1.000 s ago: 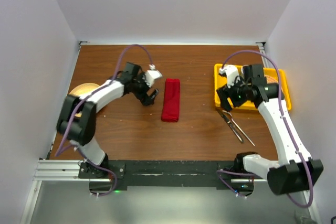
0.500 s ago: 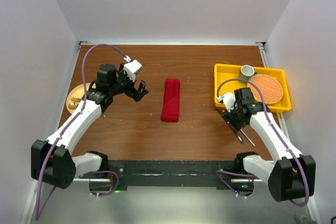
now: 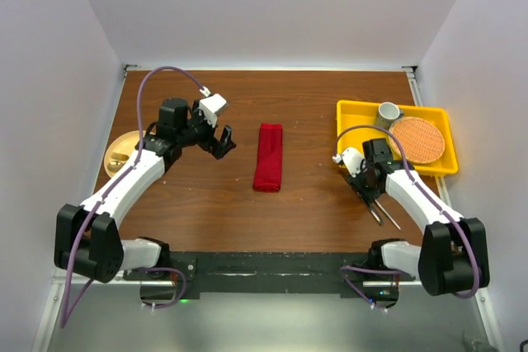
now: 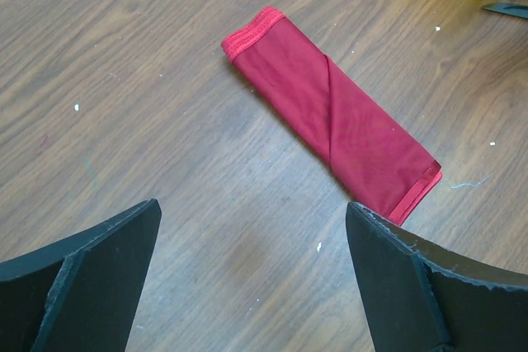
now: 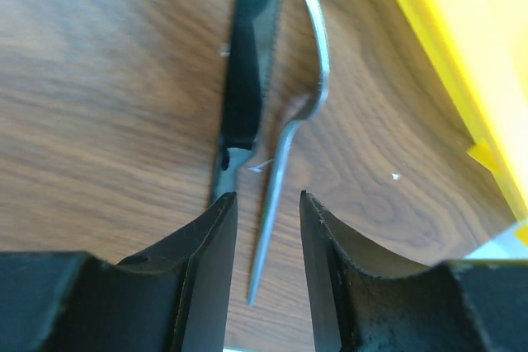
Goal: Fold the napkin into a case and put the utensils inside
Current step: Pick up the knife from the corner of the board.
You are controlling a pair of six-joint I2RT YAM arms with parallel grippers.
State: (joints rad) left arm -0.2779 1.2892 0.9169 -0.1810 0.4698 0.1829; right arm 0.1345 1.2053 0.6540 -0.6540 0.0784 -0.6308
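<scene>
The napkin lies mid-table folded into a narrow deep-red case, long side running away from me; in the left wrist view the case lies diagonally. My left gripper hovers just left of it, open and empty. The utensils lie on the wood in front of the yellow tray. My right gripper is low over them. Its jaws straddle a slim silver handle, with a gap showing on each side. A dark serrated knife lies just left of that handle.
The yellow tray at the right holds a small cup and a round orange woven mat; its corner is close to my right gripper. A round wooden plate sits at the table's left edge.
My right arm came down from the tray to the utensils and its jaws narrowed around the silver handle. My left arm rose just left of the case, still open.
</scene>
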